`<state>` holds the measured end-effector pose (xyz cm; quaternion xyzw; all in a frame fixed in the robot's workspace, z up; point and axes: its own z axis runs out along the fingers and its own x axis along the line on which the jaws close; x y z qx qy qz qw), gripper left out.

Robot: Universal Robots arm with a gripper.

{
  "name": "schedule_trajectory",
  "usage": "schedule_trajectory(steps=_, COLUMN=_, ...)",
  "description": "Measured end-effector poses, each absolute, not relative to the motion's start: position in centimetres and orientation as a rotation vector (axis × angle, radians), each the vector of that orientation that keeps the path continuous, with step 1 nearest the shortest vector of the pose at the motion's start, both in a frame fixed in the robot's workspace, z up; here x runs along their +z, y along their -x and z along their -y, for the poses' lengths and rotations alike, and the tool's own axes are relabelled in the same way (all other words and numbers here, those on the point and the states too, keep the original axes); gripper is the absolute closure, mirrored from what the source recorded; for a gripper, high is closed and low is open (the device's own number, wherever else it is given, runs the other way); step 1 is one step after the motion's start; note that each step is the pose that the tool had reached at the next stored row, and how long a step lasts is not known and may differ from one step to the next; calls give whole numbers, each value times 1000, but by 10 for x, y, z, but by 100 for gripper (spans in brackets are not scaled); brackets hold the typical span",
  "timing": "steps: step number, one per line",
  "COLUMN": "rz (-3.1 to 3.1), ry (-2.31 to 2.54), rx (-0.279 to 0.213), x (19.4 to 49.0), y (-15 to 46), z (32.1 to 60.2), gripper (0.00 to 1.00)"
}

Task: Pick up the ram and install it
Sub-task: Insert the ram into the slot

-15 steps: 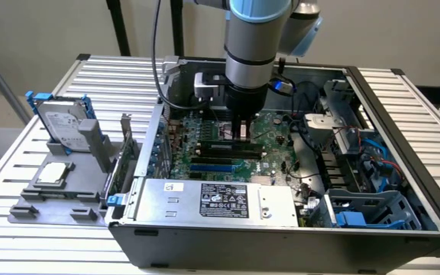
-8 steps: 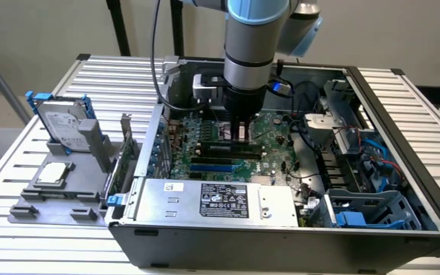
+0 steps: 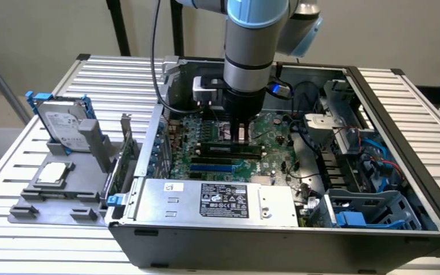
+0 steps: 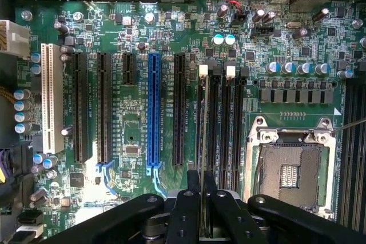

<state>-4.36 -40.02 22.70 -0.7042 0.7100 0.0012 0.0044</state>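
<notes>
Between the pincer (image 4: 201,210) fingers: the ram (image 4: 204,141), edge-on.

Hard drive (image 3: 63,123) upright in grey tray (image 3: 52,195) (probably foam)

An open computer case (image 3: 281,229) is laid on its side on a slatted metal bench (image 3: 113,74). The robot arm (image 3: 254,46) is lowered straight down into the case, and its hand (image 3: 240,133) is held just above the green motherboard (image 3: 220,149); a thin upright piece is seen between the fingers, too small to be told for certain. The silver power supply (image 3: 212,200) is seated along the near wall. On the exterior view's left, a grey tray (image 3: 59,189) is set with a hard drive (image 3: 63,123) standing in it and a processor (image 3: 54,173) lying flat
</notes>
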Motion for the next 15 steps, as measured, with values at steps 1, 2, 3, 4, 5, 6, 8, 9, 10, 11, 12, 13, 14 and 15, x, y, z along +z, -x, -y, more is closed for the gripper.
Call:
schedule_trajectory(steps=1, rz=-2222, ry=2207, rx=4, x=227, y=44, z=400, gripper=86)
schedule_trajectory(steps=2, rz=-2220, ry=2209, rx=5, x=227, y=44, z=400, gripper=86)
schedule_trajectory(steps=3, rz=-2218, ry=2210, rx=6, x=227, y=44, z=400, gripper=86)
schedule_trajectory(steps=4, rz=-2216, ry=2211, rx=7, x=227, y=44, z=400, gripper=86)
schedule_trajectory(steps=5, rz=-2215, ry=2212, rx=7, x=227, y=44, z=400, gripper=86)
schedule_trajectory(steps=6, rz=-2214, ry=2213, rx=8, x=227, y=44, z=400, gripper=86)
schedule_trajectory(steps=8, rz=-2213, ry=2214, rx=8, x=227, y=43, z=400, gripper=86)
schedule_trajectory(steps=9, rz=-2212, ry=2215, rx=8, x=227, y=43, z=400, gripper=86)
schedule_trajectory(steps=10, rz=-2212, ry=2215, rx=8, x=227, y=42, z=400, gripper=86)
schedule_trajectory(steps=11, rz=-2211, ry=2216, rx=8, x=227, y=42, z=400, gripper=86)
schedule_trajectory(steps=12, rz=-2211, ry=2216, rx=8, x=227, y=42, z=400, gripper=86)
schedule_trajectory(steps=13, rz=-2211, ry=2216, rx=8, x=227, y=42, z=400, gripper=86)
schedule_trajectory(steps=14, rz=-2211, ry=2216, rx=8, x=227, y=42, z=400, gripper=86)
schedule_trajectory(steps=15, rz=-2210, ry=2217, rx=8, x=226, y=42, z=400, gripper=86)
